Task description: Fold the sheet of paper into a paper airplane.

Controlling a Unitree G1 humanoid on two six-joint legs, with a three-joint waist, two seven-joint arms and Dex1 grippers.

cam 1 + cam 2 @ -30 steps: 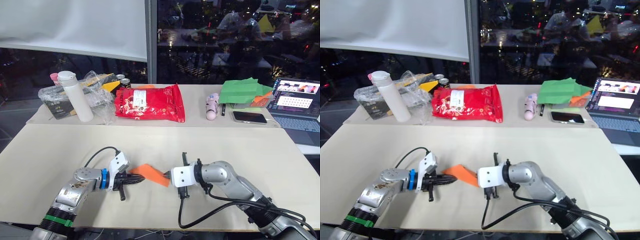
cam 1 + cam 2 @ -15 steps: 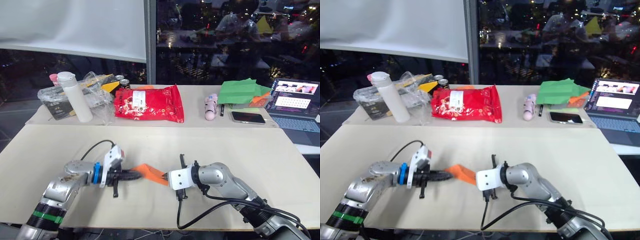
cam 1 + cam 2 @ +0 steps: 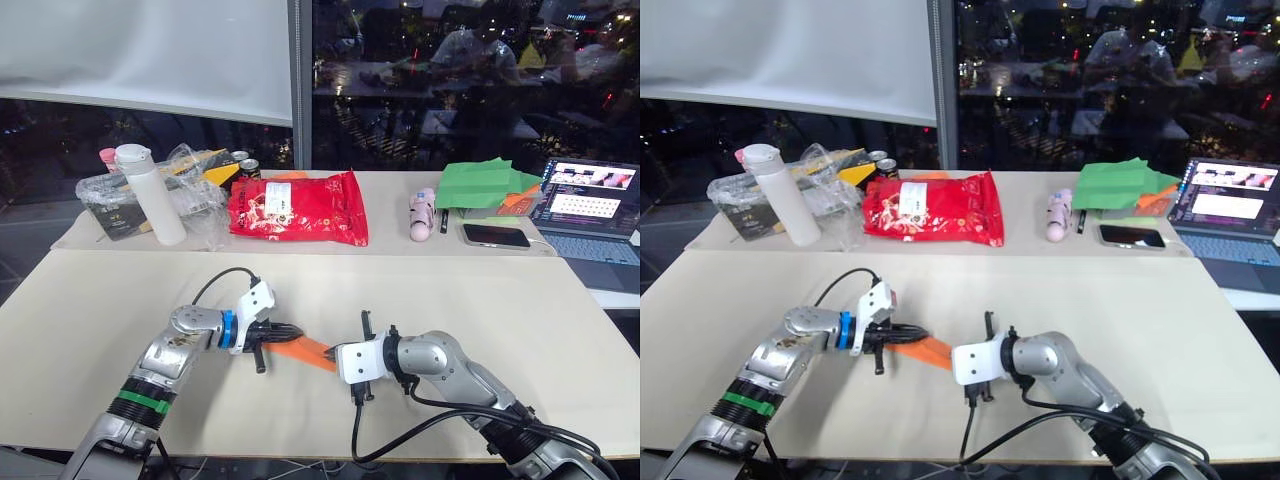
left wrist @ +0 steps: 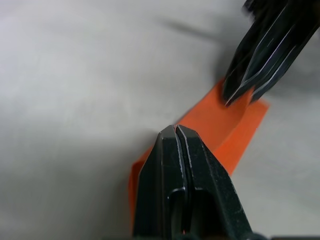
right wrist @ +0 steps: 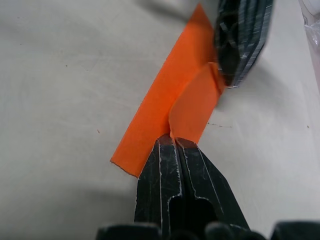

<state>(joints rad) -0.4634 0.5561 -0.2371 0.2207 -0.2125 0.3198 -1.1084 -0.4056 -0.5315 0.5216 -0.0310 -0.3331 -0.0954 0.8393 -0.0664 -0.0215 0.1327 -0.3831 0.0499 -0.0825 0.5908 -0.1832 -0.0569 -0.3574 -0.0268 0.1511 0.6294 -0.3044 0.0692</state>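
Two grippers share your sheet of paper (image 3: pixel 308 349), folded to a narrow orange strip low over the near part of the beige table (image 3: pixel 520 300); its long axis runs between them, one end toward the left gripper (image 3: pixel 287 332), the other toward the right gripper (image 3: pixel 333 352); both ends are in view, the left one a narrow point, the right one blunt; each gripper's fingers are pressed together, the right one's at its end of the strip, the left one's above the strip near its middle; one flap curls up along it.
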